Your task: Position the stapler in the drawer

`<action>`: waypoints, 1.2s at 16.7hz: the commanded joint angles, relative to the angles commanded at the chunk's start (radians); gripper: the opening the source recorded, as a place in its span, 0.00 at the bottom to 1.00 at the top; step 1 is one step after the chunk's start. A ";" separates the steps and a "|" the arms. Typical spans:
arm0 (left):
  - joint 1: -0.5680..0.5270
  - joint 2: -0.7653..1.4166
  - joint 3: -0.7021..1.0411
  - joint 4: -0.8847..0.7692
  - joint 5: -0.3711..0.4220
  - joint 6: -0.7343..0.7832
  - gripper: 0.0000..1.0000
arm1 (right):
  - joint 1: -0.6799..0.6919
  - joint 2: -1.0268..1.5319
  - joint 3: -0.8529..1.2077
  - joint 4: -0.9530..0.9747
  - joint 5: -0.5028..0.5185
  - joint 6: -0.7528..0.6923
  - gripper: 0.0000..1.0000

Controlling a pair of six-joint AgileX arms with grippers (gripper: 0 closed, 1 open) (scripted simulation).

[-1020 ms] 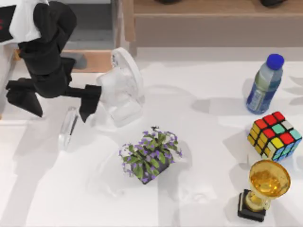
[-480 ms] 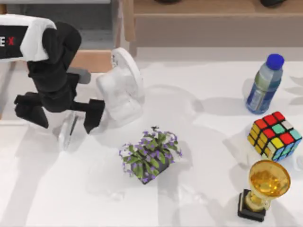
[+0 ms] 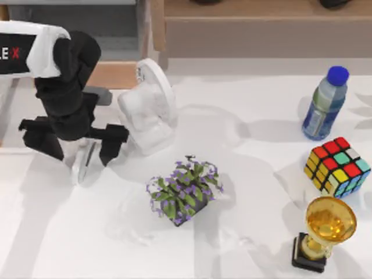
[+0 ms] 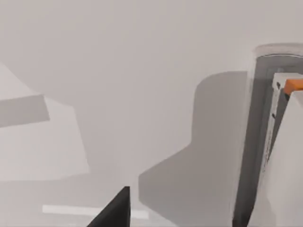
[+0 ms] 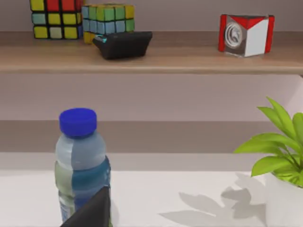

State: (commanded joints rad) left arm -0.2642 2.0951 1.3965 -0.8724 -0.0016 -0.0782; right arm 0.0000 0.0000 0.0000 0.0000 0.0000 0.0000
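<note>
Stapler [image 3: 83, 160] is lying flat on the white table [image 3: 244, 244] between my left fingers, which are standing wide apart, one to each side of it, neither visibly touching it. My left gripper [image 3: 74, 142] is hanging directly over it, and in my left wrist view its long pale body [image 4: 279, 142] is running along one edge of the frame with a bit of orange showing at its end. I am judging the grasp as not yet made: the jaws are spread and the stapler is sitting on the surface, so the closing, the lift, the carry and the release are all left to do. Just beside my jaws, on the side toward the middle of the table, the white desk fan [image 3: 150, 107] is standing close enough that I am minding it as a thing to bump on the way up. Beyond my jaws, toward the far edge, the drawer [image 3: 113, 74] is sitting open with its tan front panel facing me and grey floor behind. My right gripper [image 5: 90, 210] is parked far off near the water bottle [image 5: 81, 163]; I cannot tell how its fingers stand.
</note>
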 joint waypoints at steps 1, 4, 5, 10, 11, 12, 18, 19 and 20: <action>0.000 0.000 0.000 0.000 0.000 0.000 0.62 | 0.000 0.000 0.000 0.000 0.000 0.000 1.00; 0.000 0.000 0.000 0.000 0.000 0.000 0.40 | 0.000 0.000 0.000 0.000 0.000 0.000 1.00; 0.000 0.000 0.000 0.000 0.000 0.000 0.32 | 0.000 0.000 0.000 0.000 0.000 0.000 1.00; 0.000 0.000 0.000 0.000 0.000 0.000 0.00 | 0.000 0.000 0.000 0.000 0.000 0.000 1.00; 0.000 0.000 0.000 0.000 0.000 0.000 0.00 | 0.000 0.000 0.000 0.000 0.000 0.000 1.00; 0.000 0.000 0.000 0.000 0.000 0.000 0.00 | 0.000 0.000 0.000 0.000 0.000 0.000 1.00; 0.001 -0.001 0.001 0.000 0.000 0.001 0.00 | 0.000 0.000 0.000 0.000 0.000 0.000 1.00; 0.001 -0.003 0.004 -0.004 0.000 0.000 0.00 | 0.000 0.000 0.000 0.000 0.000 0.000 1.00; 0.001 -0.009 0.014 -0.018 0.000 0.000 0.00 | 0.000 0.000 0.000 0.000 0.000 0.000 1.00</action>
State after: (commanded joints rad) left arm -0.2635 2.0856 1.4105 -0.8906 -0.0014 -0.0779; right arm 0.0000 0.0000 0.0000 0.0000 0.0000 0.0000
